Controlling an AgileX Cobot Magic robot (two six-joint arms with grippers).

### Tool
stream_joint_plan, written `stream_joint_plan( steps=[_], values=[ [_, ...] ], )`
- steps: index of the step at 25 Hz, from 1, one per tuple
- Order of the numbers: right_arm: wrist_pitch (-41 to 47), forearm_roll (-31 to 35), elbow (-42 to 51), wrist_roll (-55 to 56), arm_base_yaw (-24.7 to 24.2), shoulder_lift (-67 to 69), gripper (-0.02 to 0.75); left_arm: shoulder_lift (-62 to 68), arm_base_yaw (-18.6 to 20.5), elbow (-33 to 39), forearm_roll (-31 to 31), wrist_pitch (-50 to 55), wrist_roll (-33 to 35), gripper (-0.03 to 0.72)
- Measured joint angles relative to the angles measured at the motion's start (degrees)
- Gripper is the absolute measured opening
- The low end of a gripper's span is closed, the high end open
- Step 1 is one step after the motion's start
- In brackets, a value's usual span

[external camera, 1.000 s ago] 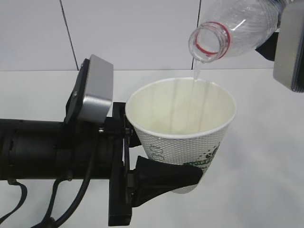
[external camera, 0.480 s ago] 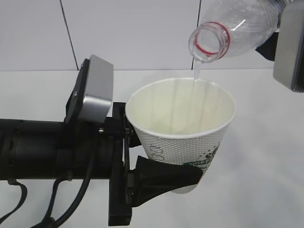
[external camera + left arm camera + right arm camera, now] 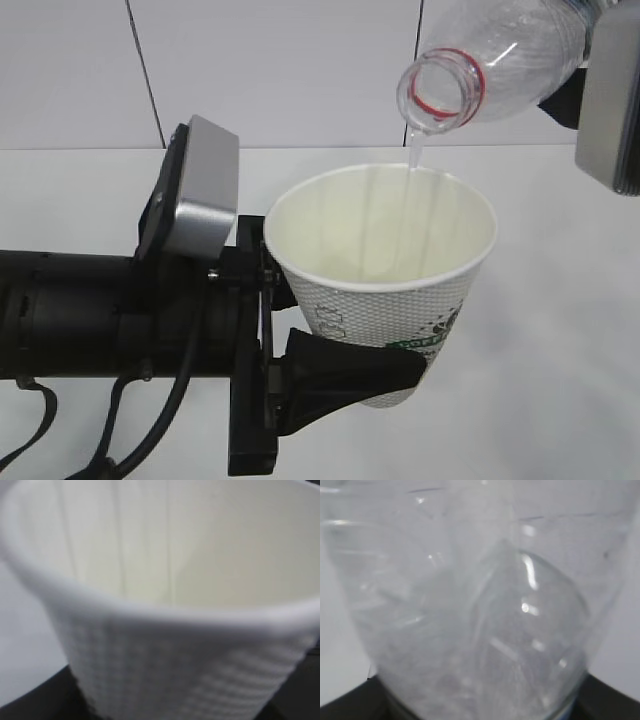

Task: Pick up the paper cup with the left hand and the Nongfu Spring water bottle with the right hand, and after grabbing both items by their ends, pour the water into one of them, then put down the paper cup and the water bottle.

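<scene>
Water (image 3: 412, 152) falls in a thin stream from the tilted Nongfu Spring water bottle (image 3: 500, 50), grasped by the right pincer, into the paper cup (image 3: 385, 270) clenched in the left pincer (image 3: 350, 375) above the table (image 3: 560, 380). The stream lands near the far rim; slight drift could spill it.

bottle (image 3: 500, 55) tilted above cup (image 3: 385, 290), water (image 3: 413, 150) falling in, claw (image 3: 350, 375) clamping cup's base
</scene>
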Motion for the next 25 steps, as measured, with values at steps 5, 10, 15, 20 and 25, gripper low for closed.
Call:
stream_joint_plan(
  steps=[5,10,15,20,25],
  values=[
    [0.0,0.0,0.0,0.0,0.0,0.0,0.438,0.0,0.0,0.0,0.0,0.0,0.0,0.489],
    [0.0,0.0,0.0,0.0,0.0,0.0,0.438,0.0,0.0,0.0,0.0,0.0,0.0,0.489],
    [0.0,0.0,0.0,-0.2,0.0,0.0,0.438,0.0,0.0,0.0,0.0,0.0,0.0,0.489],
    [0.0,-0.1,0.0,-0.4,0.0,0.0,0.438,0.0,0.0,0.0,0.0,0.0,0.0,0.488],
    [0.0,-0.1,0.0,-0.4,0.0,0.0,0.438,0.0,0.0,0.0,0.0,0.0,0.0,0.488]
  ],
)
